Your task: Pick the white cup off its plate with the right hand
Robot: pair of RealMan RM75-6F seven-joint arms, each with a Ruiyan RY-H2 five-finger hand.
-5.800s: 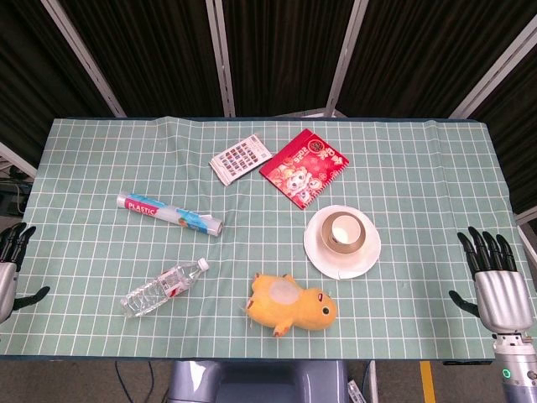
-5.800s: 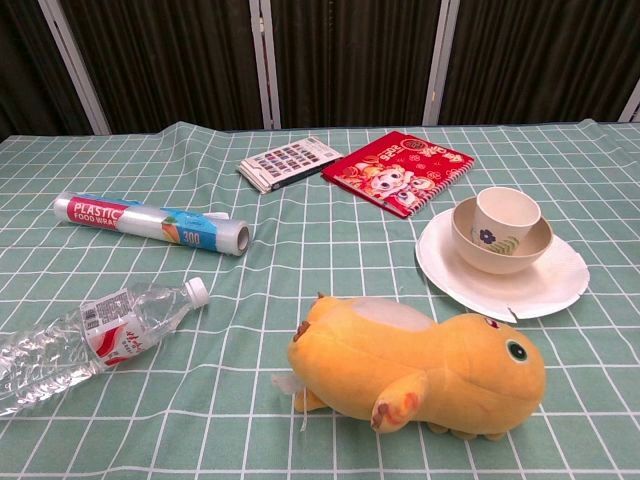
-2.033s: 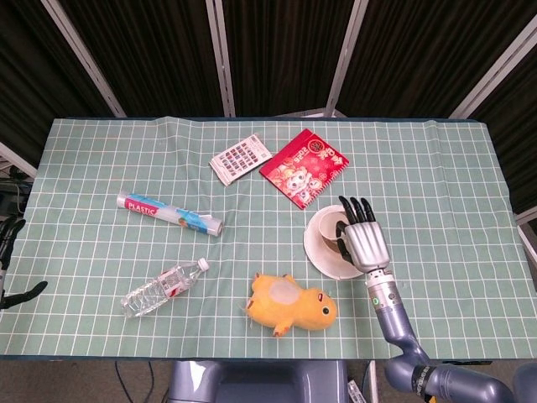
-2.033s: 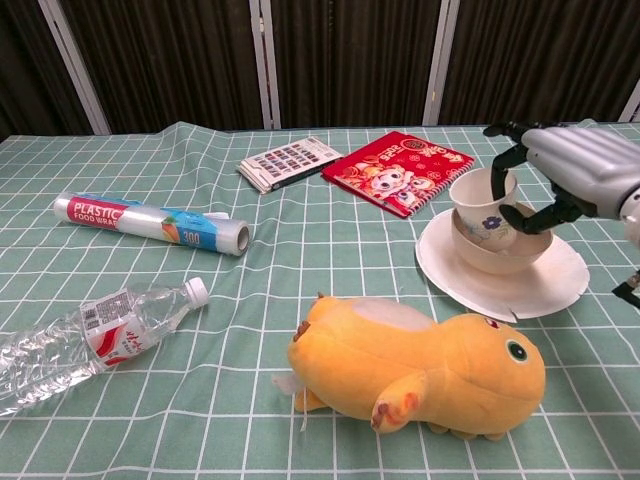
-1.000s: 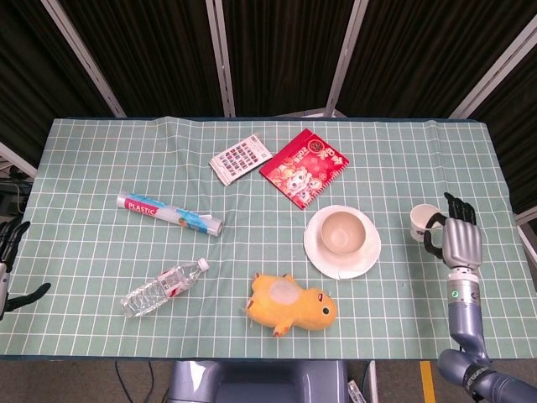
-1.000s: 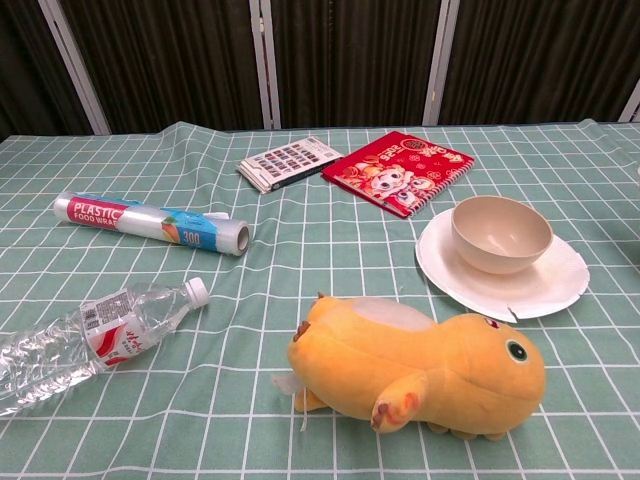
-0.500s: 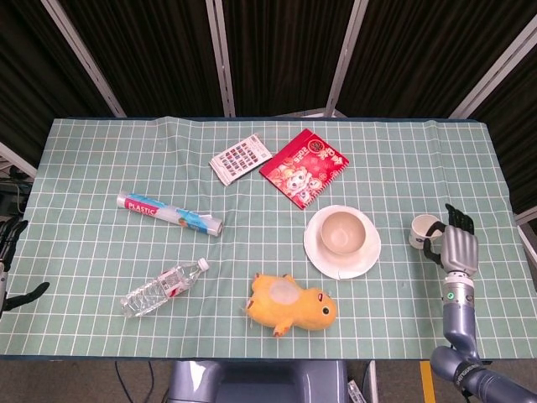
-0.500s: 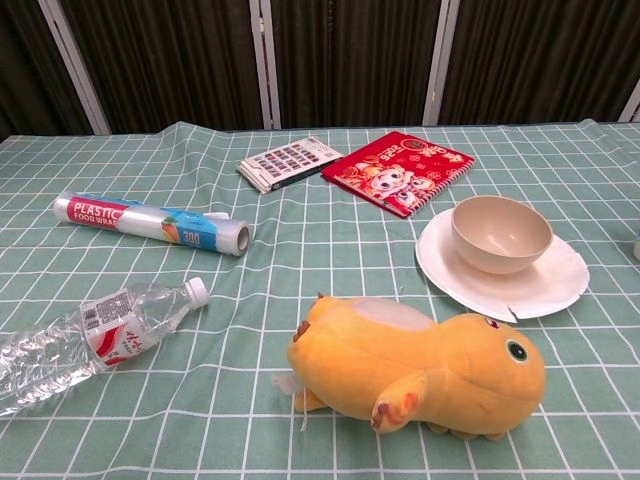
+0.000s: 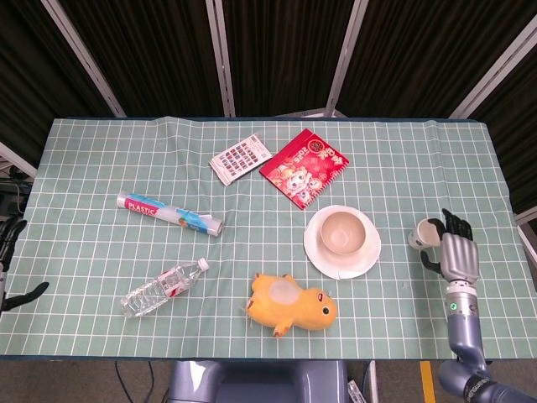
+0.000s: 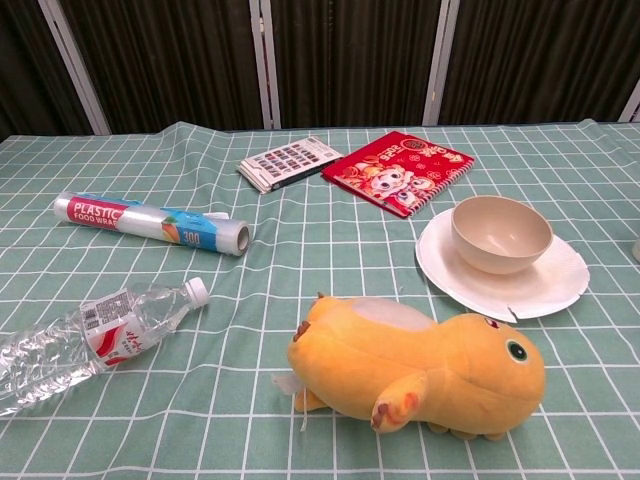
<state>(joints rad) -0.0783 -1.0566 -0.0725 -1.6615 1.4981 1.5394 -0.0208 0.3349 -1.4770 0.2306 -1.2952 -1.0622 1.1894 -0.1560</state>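
In the head view my right hand holds the white cup at the table's right side, well to the right of the white plate. The cup looks upright with its mouth showing. A beige bowl still sits on the plate. In the chest view only a sliver of the cup shows at the right edge, and the bowl stands on the plate. My left hand rests off the table's left edge, fingers spread, holding nothing.
A yellow plush toy lies in front of the plate. A red booklet and a colour-swatch card lie behind it. A roll of plastic wrap and a water bottle lie to the left.
Over the earlier frames my right hand lifted the cup out of the bowl and carried it right. In the last half second hand and cup sank slightly toward the near edge.
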